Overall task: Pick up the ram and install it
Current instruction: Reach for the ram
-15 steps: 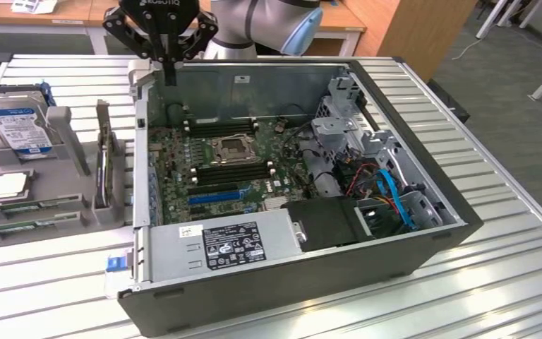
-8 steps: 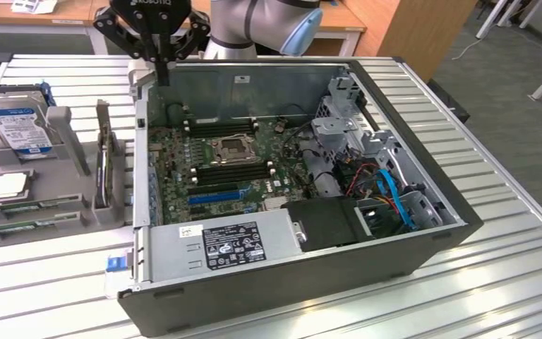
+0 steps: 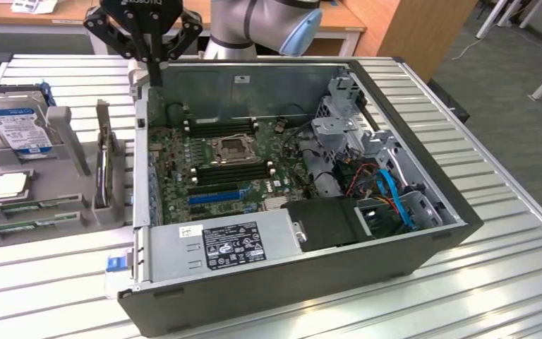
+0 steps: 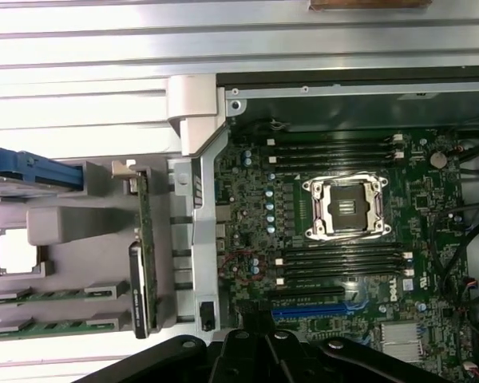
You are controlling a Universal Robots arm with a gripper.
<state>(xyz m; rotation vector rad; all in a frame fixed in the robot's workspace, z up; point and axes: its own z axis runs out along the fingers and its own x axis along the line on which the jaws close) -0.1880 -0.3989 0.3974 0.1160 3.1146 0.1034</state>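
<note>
The gripper hangs over the back edge of the open computer case with its fingers pressed together and nothing in them. The ram lies well apart from it, in a slot of the gray holder beside the case, with a second stick just next to it. It looks light, thin and stiff, and I think it could crack, so hold it by its flat sides near the middle. Most of it sits down in the slot, so its label and chips are hidden.
</note>
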